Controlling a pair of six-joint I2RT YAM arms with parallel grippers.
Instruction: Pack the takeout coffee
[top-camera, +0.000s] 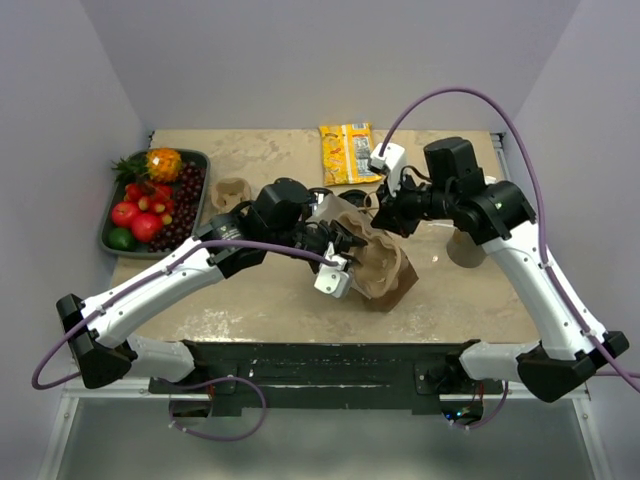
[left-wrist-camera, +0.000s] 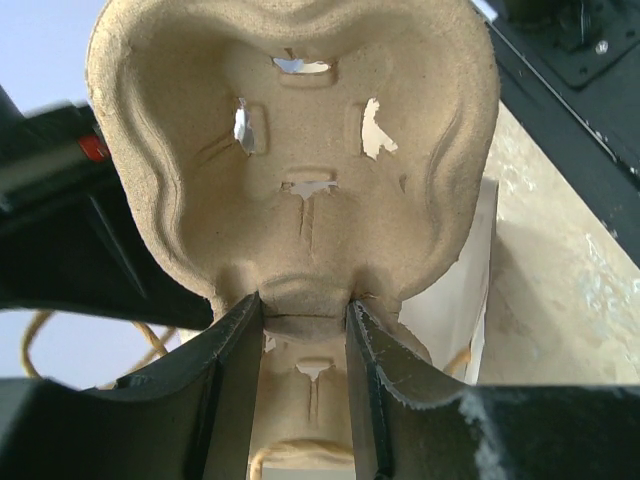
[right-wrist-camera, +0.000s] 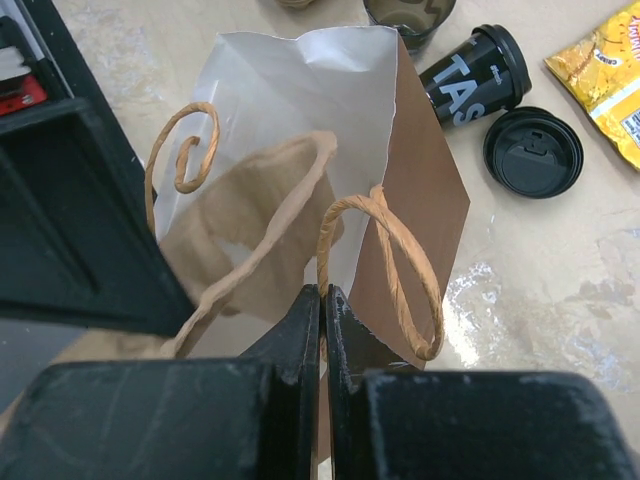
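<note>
1. Left wrist view: the left gripper pinches a ridge of the cup carrier between its fingers. The carrier is rough, fibrous moulded pulp with lobed edges and slit wells, and a harder squeeze could crush that ridge.
2. The right gripper has its fingers pressed together on the rim of the bag, beside a twisted paper handle. The paper is thin, brown outside and white inside, and a pull could tear it or slip it free.
3. The carrier sits at the bag's mouth. Its wide lobes may snag the rim or handle and drag the bag over.
4. The coffee cup, glossy black and lidded, lies on its side towards the worktop's far edge, just beside a loose lid. Being round, it may roll if nudged.
</note>
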